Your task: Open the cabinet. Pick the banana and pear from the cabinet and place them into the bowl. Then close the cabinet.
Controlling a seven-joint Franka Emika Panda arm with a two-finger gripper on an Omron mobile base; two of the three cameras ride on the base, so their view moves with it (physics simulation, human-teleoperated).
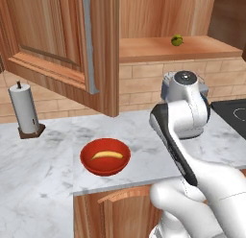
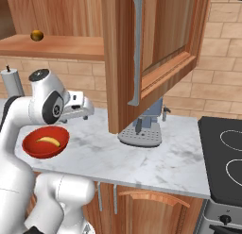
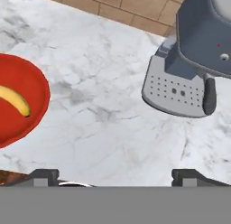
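Note:
The cabinet (image 1: pixel 57 40) (image 2: pixel 160 39) stands open, its door swung out over the counter. On its shelf sits the pear (image 1: pixel 177 40) (image 2: pixel 37 36), small and yellow-green. Below on the marble counter is the red bowl (image 1: pixel 91 164) (image 2: pixel 33 152) (image 3: pixel 38 83), and the banana (image 1: pixel 106 155) (image 2: pixel 49 141) (image 3: pixel 16 101) lies inside it. My gripper (image 2: pixel 86 111) (image 3: pixel 117 175) hovers over the counter to the right of the bowl, between it and the coffee machine. It is open, with nothing between its fingers.
A grey coffee machine (image 2: pixel 142 131) (image 3: pixel 194 60) stands on the counter under the open door. A paper-towel roll (image 1: pixel 25 110) is at the far left. A black stove (image 1: pixel 233 112) (image 2: pixel 227 157) borders the counter on the right. A low cabinet with a curved handle (image 2: pixel 153 197) lies below.

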